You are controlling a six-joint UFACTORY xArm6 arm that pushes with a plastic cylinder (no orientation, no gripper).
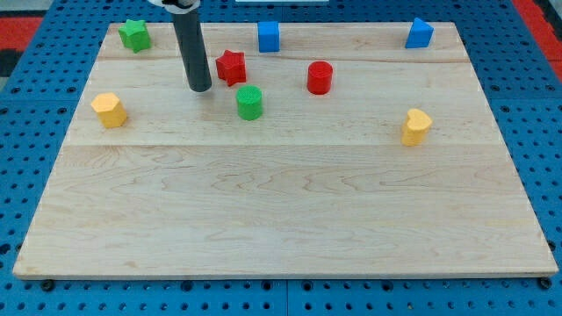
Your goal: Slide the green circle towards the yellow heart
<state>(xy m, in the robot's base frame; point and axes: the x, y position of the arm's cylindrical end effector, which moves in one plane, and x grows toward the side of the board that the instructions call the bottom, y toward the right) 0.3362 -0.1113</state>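
Observation:
The green circle [249, 103] stands on the wooden board, left of the middle in the upper half. The yellow heart [416, 126] lies far to its right, a little lower. My tip [200, 89] rests on the board to the upper left of the green circle, with a gap between them, and just left of the red star [231, 68].
A red circle [320, 77] stands right of the red star. A green star [134, 34] is at the top left, a blue cube [269, 36] at the top middle, a blue block [419, 33] at the top right. A yellow block [109, 110] is at the left.

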